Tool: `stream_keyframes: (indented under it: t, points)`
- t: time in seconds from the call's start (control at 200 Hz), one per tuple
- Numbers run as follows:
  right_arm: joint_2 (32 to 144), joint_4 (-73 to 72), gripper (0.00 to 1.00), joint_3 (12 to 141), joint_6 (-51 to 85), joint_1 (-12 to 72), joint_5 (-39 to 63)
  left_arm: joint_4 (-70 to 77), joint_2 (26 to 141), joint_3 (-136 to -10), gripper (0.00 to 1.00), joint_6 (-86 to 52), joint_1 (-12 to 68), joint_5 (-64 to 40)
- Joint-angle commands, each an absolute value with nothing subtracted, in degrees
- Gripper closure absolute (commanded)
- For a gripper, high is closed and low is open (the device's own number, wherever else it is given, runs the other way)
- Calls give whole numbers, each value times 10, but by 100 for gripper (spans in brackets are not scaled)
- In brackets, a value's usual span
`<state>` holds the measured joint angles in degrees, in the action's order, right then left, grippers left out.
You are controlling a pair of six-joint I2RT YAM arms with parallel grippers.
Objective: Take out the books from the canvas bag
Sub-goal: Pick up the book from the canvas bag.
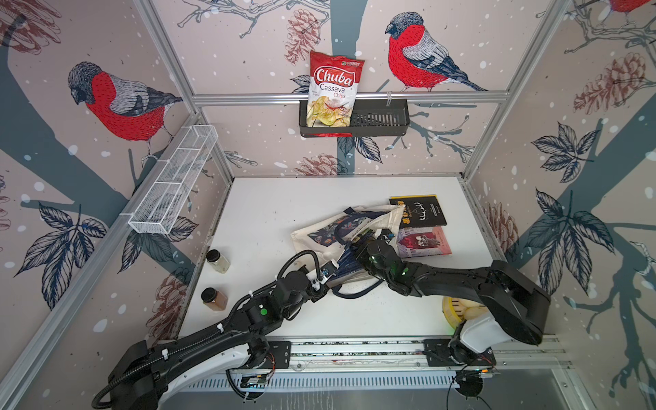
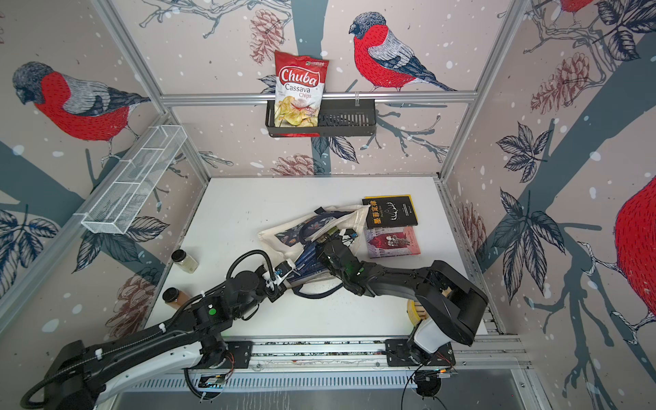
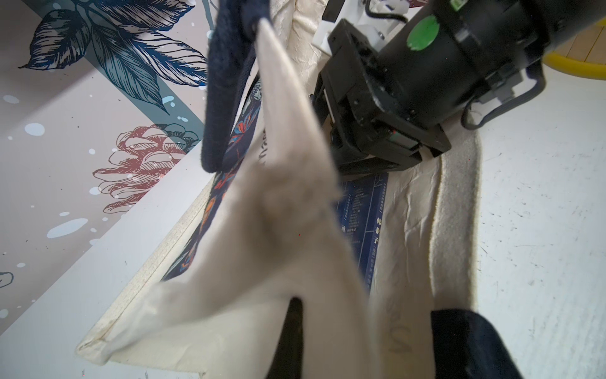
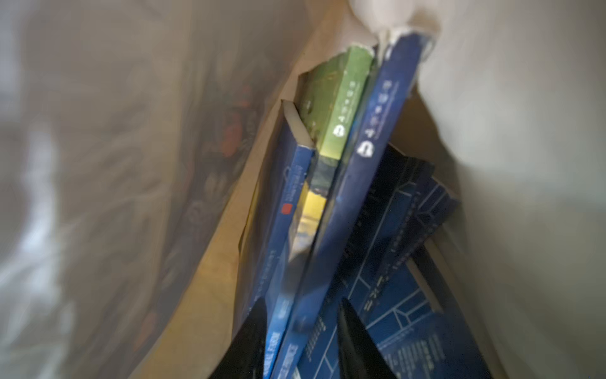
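Two books already lie out on the counter (image 1: 266,213), right of centre in both top views: a black book (image 1: 419,212) and, just below it in the frame, a pink book (image 1: 424,242). The other books (image 1: 346,264) are inside the canvas bag (image 1: 317,236), which lies at the centre of the frame with its mouth toward the lower edge.

The left jaws are closed on the cloth rim of the bag and hold the mouth raised. The right jaws reach inside the mouth. In the right wrist view their tips stand either side of a navy book (image 4: 370,157), which lies beside a green book (image 4: 341,98). They have not clamped it yet.

Handling, as we judge it: the books are thin, stiff and light, with smooth covers that may slip. We recommend a hold at the end nearest the mouth, one book at a time. The bag is soft and will likely sag or drag along if the rim is released.

Obstructions:
- The packed neighbouring books may come along by friction.
- A navy strap (image 1: 355,295) loops on the counter under the right arm (image 1: 443,277).
- A pale jar (image 1: 218,261) and a brown jar (image 1: 213,300) stand at the lower left, well apart from the bag.
- A chips bag (image 1: 332,88) sits in a black basket (image 1: 385,117) on the back wall.
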<state>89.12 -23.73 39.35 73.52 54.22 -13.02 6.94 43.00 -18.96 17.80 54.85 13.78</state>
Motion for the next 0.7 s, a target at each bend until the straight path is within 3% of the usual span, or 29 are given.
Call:
stream_keyframes:
  t: [0.0, 0.255, 0.575, 0.69]
  points:
    - [909, -252, 66, 400, 737, 533, -107, 114, 430, -196, 100, 188, 549, 130]
    - [921, -246, 79, 415, 733, 546, -138, 115, 430, -195, 100, 188, 549, 129]
    - [962, -248, 87, 433, 724, 535, -131, 114, 431, -196, 100, 186, 549, 127]
    - [939, -248, 100, 426, 713, 539, -156, 116, 432, -196, 100, 187, 549, 126]
